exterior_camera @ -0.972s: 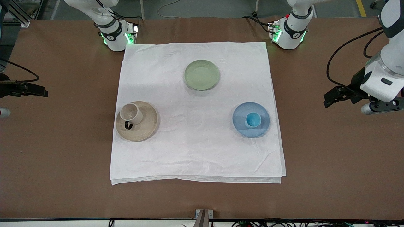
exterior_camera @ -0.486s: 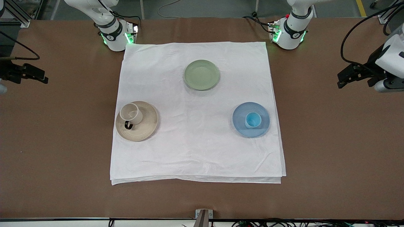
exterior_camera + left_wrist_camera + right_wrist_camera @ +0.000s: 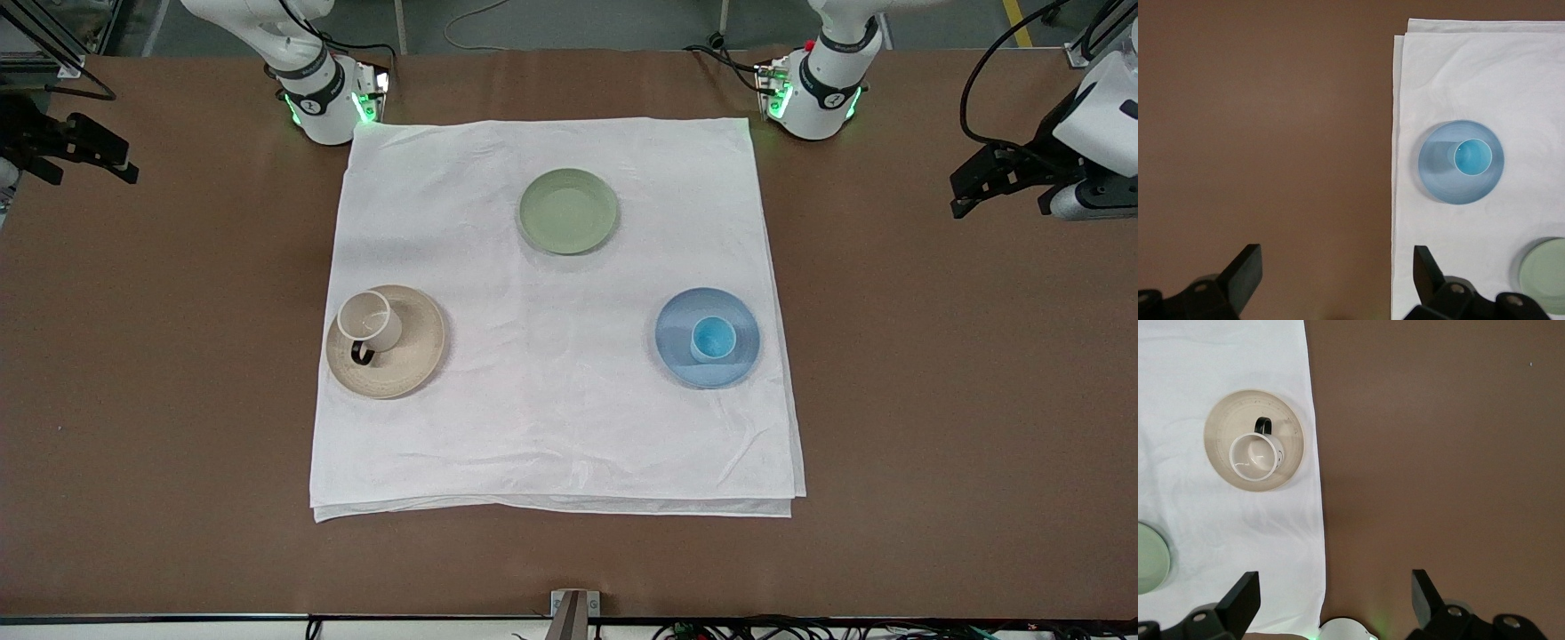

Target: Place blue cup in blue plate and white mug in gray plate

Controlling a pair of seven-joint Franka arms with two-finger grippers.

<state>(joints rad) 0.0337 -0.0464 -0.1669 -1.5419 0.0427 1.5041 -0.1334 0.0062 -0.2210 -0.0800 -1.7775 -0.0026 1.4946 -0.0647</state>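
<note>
The blue cup (image 3: 712, 339) stands upright in the blue plate (image 3: 677, 342) on the white cloth, toward the left arm's end; both also show in the left wrist view, cup (image 3: 1472, 157) in plate (image 3: 1438, 173). The white mug (image 3: 370, 321) stands in the gray plate (image 3: 413, 356), its dark handle toward the front camera; in the right wrist view the mug (image 3: 1256, 456) sits in the plate (image 3: 1225, 427). My left gripper (image 3: 969, 191) is open and empty, high over bare table off the cloth. My right gripper (image 3: 111, 160) is open and empty over bare table at the right arm's end.
A pale green plate (image 3: 568, 212) lies empty on the white cloth (image 3: 551, 427), nearer the bases. The brown table (image 3: 933, 400) surrounds the cloth. The arm bases (image 3: 324, 98) stand at the cloth's corners farthest from the front camera.
Both grippers have risen and drawn away from the cloth toward the base side of the table. The cup, mug and plates have not moved.
</note>
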